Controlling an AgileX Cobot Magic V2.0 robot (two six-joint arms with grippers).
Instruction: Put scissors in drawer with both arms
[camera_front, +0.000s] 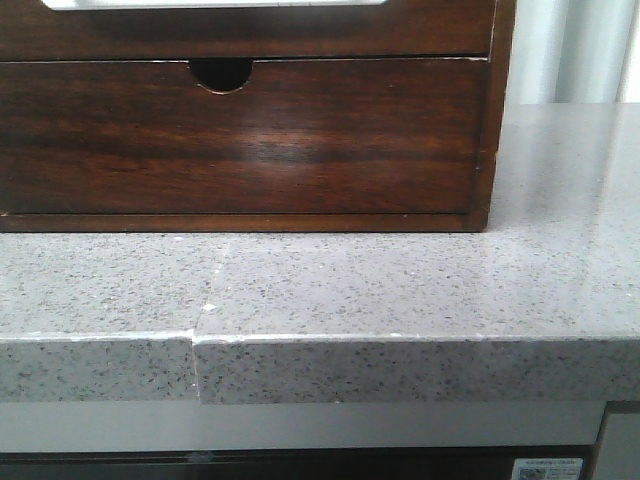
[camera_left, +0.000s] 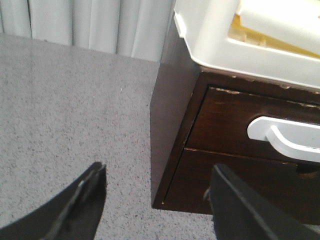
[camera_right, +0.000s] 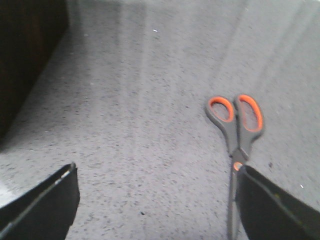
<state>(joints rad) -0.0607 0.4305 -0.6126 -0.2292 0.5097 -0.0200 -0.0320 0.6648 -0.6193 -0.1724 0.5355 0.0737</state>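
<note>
While no label reads clearly, scissors (camera_right: 235, 135) flat, drawer (camera_front: 240, 25) shut

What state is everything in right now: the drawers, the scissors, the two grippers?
Wide dark reddish-brown wood drawer with the long white handle: shut.
Taller wood drawer with the half-round notch: shut.
Grey scissors with orange-lined handles: closed, flat on the speckled grey counter.
Left gripper: open, empty.
Right gripper: open, empty.

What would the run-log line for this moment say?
left tool: open, empty, near drawer | right tool: open, over scissors lying on counter | drawer: closed | scissors: not grasped
</note>
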